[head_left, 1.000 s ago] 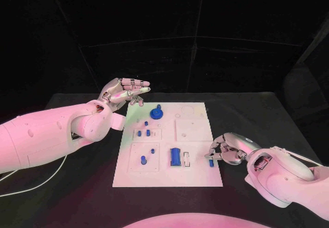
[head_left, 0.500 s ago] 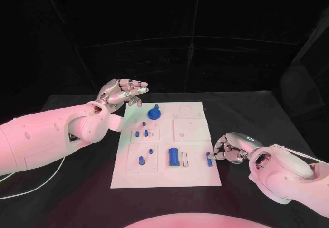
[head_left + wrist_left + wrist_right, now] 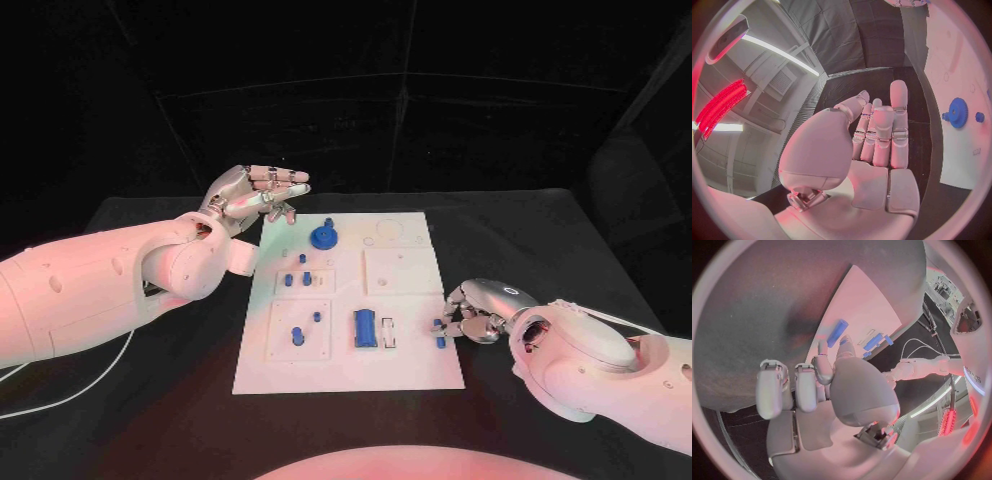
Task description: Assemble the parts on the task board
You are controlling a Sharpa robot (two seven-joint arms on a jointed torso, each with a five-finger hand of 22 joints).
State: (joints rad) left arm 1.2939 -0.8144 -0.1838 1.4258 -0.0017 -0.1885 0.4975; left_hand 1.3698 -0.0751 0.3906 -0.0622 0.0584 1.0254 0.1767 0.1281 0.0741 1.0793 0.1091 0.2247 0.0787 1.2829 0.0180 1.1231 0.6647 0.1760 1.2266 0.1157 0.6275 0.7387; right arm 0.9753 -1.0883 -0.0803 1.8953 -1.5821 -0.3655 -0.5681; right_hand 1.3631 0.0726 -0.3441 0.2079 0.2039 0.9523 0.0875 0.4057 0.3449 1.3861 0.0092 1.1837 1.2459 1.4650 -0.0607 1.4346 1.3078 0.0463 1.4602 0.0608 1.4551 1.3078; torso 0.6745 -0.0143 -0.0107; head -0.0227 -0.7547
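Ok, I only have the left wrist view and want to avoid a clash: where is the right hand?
Observer: The right hand is at the near right edge of the board, well apart from the left hand.
Operator: Is it holding anything?
Observer: Its fingertips are at a small blue piece; I cannot tell whether they grip it.
Operator: What else is close by?
Observer: A bigger blue block sits on the board just left of that piece.
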